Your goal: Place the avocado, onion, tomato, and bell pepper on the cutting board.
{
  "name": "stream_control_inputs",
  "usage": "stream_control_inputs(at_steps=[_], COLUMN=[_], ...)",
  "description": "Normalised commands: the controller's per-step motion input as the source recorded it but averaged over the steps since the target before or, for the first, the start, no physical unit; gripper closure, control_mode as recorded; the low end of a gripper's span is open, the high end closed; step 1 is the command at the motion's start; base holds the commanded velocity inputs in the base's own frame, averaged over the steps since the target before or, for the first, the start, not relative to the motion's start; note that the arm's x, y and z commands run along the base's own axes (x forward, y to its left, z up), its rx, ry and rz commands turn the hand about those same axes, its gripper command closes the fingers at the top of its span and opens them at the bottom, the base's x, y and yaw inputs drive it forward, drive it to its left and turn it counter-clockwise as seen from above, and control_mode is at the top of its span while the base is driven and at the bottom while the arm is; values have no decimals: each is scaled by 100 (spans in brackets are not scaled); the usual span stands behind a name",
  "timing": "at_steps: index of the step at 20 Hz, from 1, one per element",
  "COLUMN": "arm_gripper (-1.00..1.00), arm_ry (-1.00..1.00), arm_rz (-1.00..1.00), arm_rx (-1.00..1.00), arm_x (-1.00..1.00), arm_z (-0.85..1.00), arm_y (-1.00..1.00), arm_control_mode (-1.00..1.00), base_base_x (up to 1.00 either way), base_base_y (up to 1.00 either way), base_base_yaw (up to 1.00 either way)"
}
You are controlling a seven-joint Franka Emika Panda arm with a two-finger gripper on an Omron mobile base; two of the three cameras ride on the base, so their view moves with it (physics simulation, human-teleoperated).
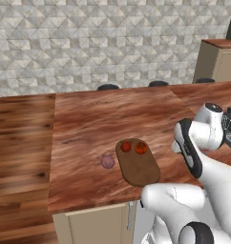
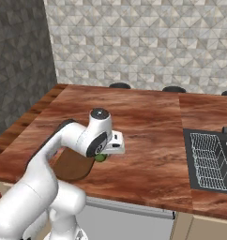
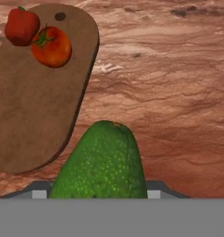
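Note:
The glossy green avocado (image 3: 102, 162) fills the bottom middle of the hand view, and my gripper (image 2: 104, 153) is shut on it, its fingertips showing on either side of the fruit. In the right base view the avocado (image 2: 101, 158) peeks out under the hand, just right of the dark-brown cutting board (image 2: 71, 166). On the far end of the cutting board (image 3: 35, 102) lie the deep-red bell pepper (image 3: 21, 25) and the orange-red tomato (image 3: 51, 46), side by side. The pinkish onion (image 1: 108, 162) rests on the countertop just left of the cutting board (image 1: 139, 167).
A sink with a wire rack (image 2: 210, 160) is sunk into the counter at the right. Dark stool tops (image 1: 108, 87) line the counter's far edge. The reddish countertop (image 1: 89, 124) ends at a drop to the wooden floor on the left.

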Motion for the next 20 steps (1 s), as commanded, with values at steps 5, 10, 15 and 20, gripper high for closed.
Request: stream_control_inputs(at_steps=[5,10,15,20], arm_gripper=[100,100,100,100], arm_ry=[-8,-7,-5,-2], arm_rz=[4,3,1,0], arm_rx=[0,0,0,0], arm_x=[-27,-20,-10,16], arm_z=[9,0,0,-5], arm_y=[68,63,60,18], arm_control_mode=[-100,-100,-100,-100], base_base_x=[0,0,0,0], base_base_y=[0,0,0,0], base_base_yaw=[0,0,0,0])
